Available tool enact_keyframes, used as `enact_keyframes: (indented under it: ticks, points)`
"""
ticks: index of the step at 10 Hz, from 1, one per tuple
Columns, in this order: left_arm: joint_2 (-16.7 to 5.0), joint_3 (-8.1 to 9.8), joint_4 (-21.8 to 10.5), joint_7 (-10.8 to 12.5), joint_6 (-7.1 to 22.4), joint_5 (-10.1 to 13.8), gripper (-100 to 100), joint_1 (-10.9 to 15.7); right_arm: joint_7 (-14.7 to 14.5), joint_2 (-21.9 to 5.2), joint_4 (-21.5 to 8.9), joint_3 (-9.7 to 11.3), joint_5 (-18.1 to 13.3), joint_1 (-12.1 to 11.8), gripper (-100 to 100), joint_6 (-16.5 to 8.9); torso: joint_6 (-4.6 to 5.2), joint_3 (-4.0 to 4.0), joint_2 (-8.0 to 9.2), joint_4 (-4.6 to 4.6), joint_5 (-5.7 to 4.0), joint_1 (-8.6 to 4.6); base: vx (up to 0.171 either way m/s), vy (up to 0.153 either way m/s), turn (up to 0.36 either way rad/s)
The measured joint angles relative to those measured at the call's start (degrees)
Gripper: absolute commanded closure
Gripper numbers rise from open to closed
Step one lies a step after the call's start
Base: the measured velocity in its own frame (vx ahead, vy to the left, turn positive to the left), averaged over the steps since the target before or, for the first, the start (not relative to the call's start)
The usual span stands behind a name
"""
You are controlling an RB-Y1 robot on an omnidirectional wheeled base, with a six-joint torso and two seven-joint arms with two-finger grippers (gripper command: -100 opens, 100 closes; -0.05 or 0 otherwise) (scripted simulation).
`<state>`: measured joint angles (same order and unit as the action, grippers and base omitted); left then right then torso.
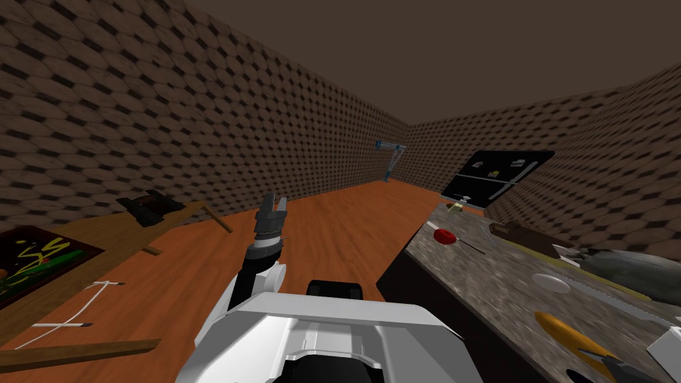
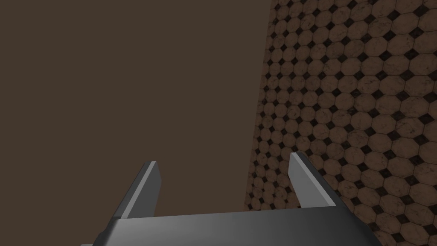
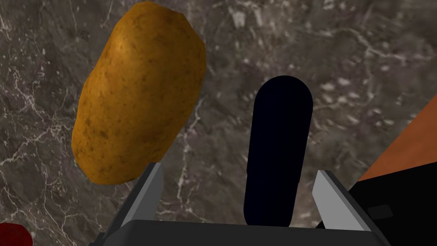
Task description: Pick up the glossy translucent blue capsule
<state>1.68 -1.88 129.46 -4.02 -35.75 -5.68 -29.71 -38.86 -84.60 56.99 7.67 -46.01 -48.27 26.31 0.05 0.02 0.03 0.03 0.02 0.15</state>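
the right gripper (image 3: 239, 168) hung over the grey marbled counter (image 3: 362, 64) with its two fingers spread apart, gripping nothing. the capsule (image 3: 277, 149), so dark it looked nearly black, lay flat on the counter between those fingers, nearer to one of them and touching neither, as far as i could tell. a brown potato (image 3: 136, 94) lay near it, one end by the other fingertip. the left gripper (image 1: 272, 203) was raised above the orange floor (image 1: 346, 219), its fingers likewise parted and empty

Dark capsule (image 3: 277, 149) within parted pincer (image 3: 239, 168)
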Motion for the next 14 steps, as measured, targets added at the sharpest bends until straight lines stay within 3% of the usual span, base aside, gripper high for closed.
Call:
enact_keyframes:
  ticks: [14]
  points:
    - [0.0, 0.00, 0.0, 0.0, 0.0, 0.0, 0, 0.0, -7.6, 11.6, -21.1, -7.1, -12.6, 13.1, -100, 12.3, 0.02, 0.01, 0.02, 0.00, -0.18, -0.08, 0.002, 0.011, 0.032]
